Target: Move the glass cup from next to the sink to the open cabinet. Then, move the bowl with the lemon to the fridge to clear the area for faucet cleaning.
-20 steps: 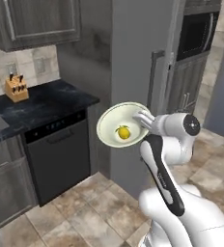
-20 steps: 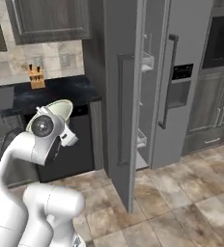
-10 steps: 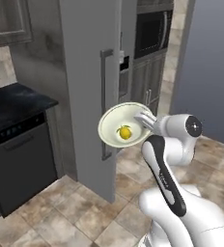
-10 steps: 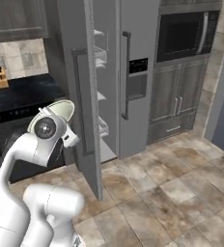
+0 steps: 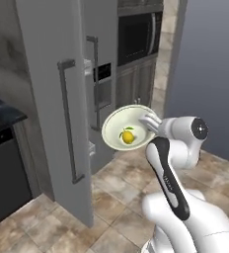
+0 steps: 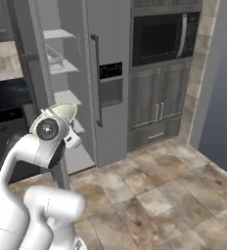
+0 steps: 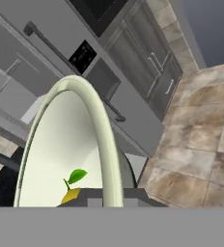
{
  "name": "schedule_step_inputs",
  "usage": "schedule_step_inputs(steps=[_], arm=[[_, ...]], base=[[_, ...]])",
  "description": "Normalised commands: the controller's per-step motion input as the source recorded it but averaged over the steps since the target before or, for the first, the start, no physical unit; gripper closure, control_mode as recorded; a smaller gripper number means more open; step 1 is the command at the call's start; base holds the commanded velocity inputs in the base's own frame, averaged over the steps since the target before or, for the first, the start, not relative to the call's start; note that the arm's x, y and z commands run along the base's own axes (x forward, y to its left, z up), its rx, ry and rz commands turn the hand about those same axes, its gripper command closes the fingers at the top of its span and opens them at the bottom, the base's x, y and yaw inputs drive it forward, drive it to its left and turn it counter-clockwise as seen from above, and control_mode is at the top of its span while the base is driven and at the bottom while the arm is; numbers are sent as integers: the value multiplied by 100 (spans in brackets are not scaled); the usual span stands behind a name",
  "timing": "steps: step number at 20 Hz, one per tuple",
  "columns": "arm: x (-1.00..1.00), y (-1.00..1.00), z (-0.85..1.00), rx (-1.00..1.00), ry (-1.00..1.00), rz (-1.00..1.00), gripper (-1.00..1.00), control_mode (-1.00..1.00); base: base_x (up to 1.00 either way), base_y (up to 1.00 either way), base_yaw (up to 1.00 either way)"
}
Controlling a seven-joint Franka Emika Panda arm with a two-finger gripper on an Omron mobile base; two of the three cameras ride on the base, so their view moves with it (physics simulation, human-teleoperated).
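Black built-in microwave (image 6: 164, 33) above grey cabinet doors (image 6: 153, 106); possibly dishwasher (image 5: 3, 185) left.

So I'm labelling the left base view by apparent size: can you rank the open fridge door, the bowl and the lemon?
1. Open fridge door, by far the largest.
2. Bowl, clearly smaller, though it sits nearer the camera.
3. Lemon, smallest, lying inside the bowl.

Tiled floor (image 6: 184, 195) — built-in microwave (image 6: 164, 31)
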Motion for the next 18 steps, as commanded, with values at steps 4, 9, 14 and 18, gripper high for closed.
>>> schedule_step_inputs(steps=[4,9,14,18], arm=[[0,0,0,0,0,0,100,100],[0,0,0,0,0,0,100,100],[0,0,0,0,0,0,100,100],[0,0,0,0,0,0,100,100]], base=[[87,-100,10],[100,-68,27],[100,-28,37],[100,-11,39]])
